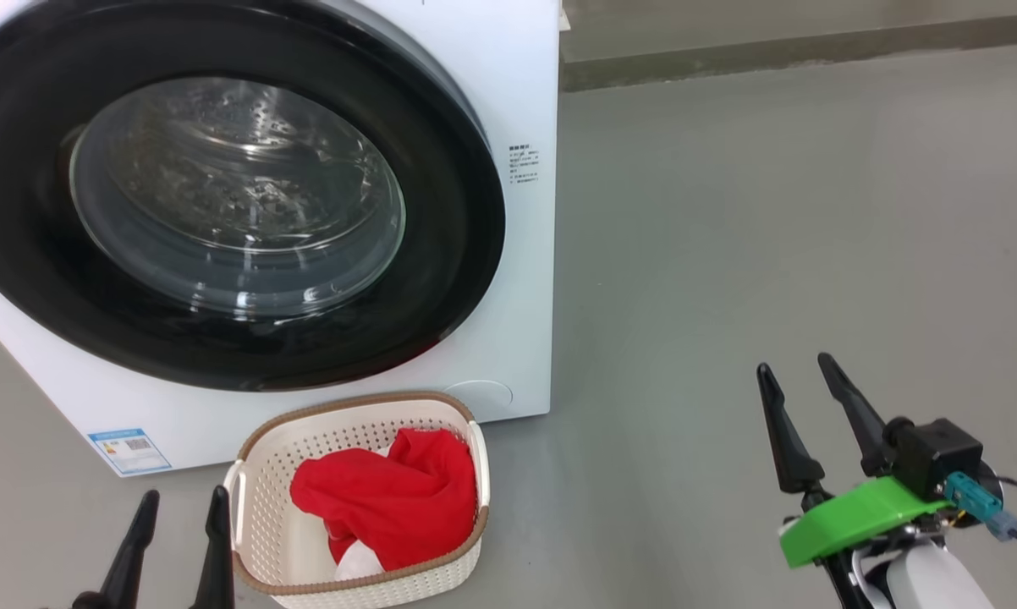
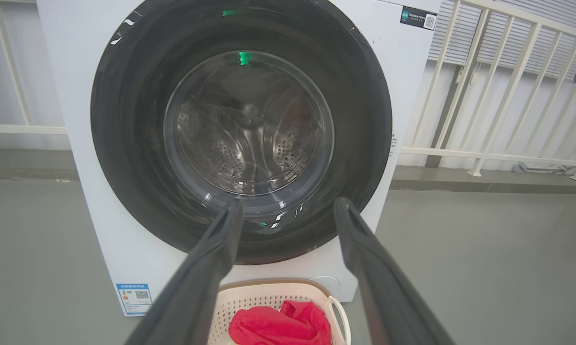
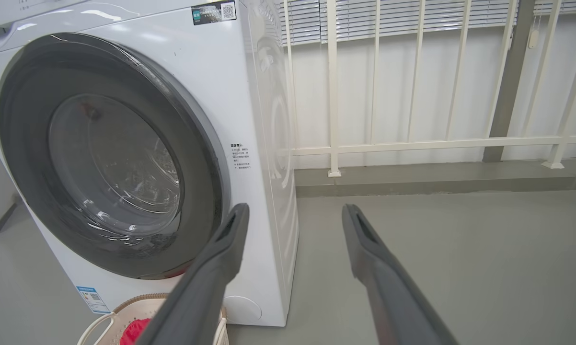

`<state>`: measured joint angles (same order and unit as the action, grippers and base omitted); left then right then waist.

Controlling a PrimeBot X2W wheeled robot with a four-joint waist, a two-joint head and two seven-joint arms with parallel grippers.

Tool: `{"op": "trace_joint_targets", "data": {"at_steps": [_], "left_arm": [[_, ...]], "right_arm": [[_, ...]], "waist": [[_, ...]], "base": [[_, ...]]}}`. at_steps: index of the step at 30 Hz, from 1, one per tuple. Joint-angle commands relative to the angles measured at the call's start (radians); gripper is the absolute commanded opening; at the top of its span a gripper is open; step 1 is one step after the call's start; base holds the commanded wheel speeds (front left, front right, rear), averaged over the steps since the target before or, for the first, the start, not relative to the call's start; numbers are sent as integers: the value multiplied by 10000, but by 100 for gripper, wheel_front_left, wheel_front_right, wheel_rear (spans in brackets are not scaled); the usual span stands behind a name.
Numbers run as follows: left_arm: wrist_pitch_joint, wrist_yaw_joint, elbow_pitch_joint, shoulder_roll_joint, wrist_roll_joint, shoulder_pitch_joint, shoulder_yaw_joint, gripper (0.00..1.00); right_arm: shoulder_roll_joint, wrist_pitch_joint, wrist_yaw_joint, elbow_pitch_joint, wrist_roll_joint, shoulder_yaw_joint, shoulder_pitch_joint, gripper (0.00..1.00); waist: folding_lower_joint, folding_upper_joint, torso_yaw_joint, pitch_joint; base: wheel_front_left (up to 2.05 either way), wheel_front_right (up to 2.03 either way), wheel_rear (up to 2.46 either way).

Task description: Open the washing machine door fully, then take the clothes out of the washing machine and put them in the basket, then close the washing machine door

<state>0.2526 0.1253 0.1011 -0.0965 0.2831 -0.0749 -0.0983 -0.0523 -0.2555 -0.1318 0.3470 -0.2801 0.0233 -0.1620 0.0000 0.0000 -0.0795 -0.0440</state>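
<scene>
Standing on the grey floor [image 1: 771,211], item one: the washing machine [image 1: 517,85], white, boxy, front-loading. Item two: the washing machine door [image 1: 449,279], glossy black rim around a bulging glass bowl, lying flush against the cabinet and, by my judgement, shut. It looks rigid and fairly heavy, slick on the rim. No handle or recess can be made out, so the outer edge of the rim looks the likeliest hold. Perforated steel drum behind the glass, no red seen in it. Item three: the basket [image 1: 259,524], cream perforated plastic with a brown woven-look rim, on the floor just in front of the machine below the door. Probably light and stiff, best lifted by a side handle. Item four: the clothes [image 1: 390,499], red with a white patch, heaped inside the basket. They look soft, limp and light, best pinched at a raised fold. Item five: left end effector [image 1: 184,493], fingers spread, empty, just beside the basket. Item six: right end effector [image 1: 793,364], fingers spread, empty, well apart over bare floor. Task appears not yet started.
</scene>
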Motion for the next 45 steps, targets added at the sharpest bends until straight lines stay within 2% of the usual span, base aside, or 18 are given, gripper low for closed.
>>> {"op": "trace_joint_targets", "data": {"at_steps": [1, 9, 19, 20, 26, 30, 34, 45], "left_arm": [[92, 54, -301, -87, 6, 131, -381, 100], [92, 54, -308, 102, 32, -145, -378, 100], [92, 54, -278, 239, 242, -242, -590, 100], [0, 0, -22, 307, 210, -491, -267, 0], [-161, -12, 433, 423, 550, -454, -264, 0], [-285, -10, 449, 424, 973, -388, -261, 0], [-389, -8, 476, 425, 1388, -325, -247, 0], [-693, -2, 560, 429, 2538, -120, -227, 0]], "right_arm": [[20, -63, 11, -384, 93, 229, -23, 100], [20, -63, 11, -767, 107, 132, 722, 100], [20, -63, 11, -687, 209, 253, 850, 100], [23, 0, 0, -454, 76, -9, 987, 0], [60, 99, 0, -90, -238, -33, 1137, 0], [59, 219, 1, -140, -671, -82, 1129, 0], [58, 332, 1, -175, -1096, -120, 1119, 0], [54, 652, 2, -263, -2275, -237, 1063, 0]], "waist": [[0, 0, 3, -64], [0, 0, 72, -279], [0, 0, 62, -368], [0, 0, 64, -371], [2, 0, 73, -357], [22, 0, 101, -346], [2, 0, 124, -303], [0, 0, 189, -222]], "base": [[0, 0, 0], [0, 0, 0], [0, 0, 0], [0, 0, 0], [0, 0, 0], [0, 0, 0], [0, 0, 0], [0, 0, 0]]}}
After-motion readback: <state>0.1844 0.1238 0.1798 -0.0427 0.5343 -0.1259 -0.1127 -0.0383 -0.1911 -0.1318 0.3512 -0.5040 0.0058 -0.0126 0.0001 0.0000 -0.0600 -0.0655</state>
